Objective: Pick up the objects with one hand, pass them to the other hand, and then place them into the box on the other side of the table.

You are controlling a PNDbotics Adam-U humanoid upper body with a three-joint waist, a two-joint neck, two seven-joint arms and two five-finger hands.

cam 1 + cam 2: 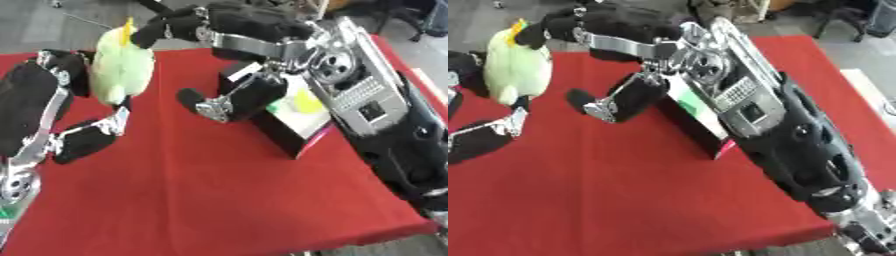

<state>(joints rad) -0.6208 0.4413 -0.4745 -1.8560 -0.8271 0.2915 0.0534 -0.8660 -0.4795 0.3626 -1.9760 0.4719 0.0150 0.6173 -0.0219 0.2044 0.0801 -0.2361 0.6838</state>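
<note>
A pale green plush toy with a yellow tip is held up over the red table's left side. My left hand has it, fingers curled behind it and the thumb below. From the right, my right hand reaches across. Its straight fingertips touch the toy's top near the yellow tip, while its thumb hangs apart from the toy. A black box with a white inside stands under my right forearm, and something green and yellow lies in it.
The red cloth covers the table. Its front edge runs along the bottom, with its corner at the lower right. My right arm stretches over the table's right side and hides most of the box in the right eye view.
</note>
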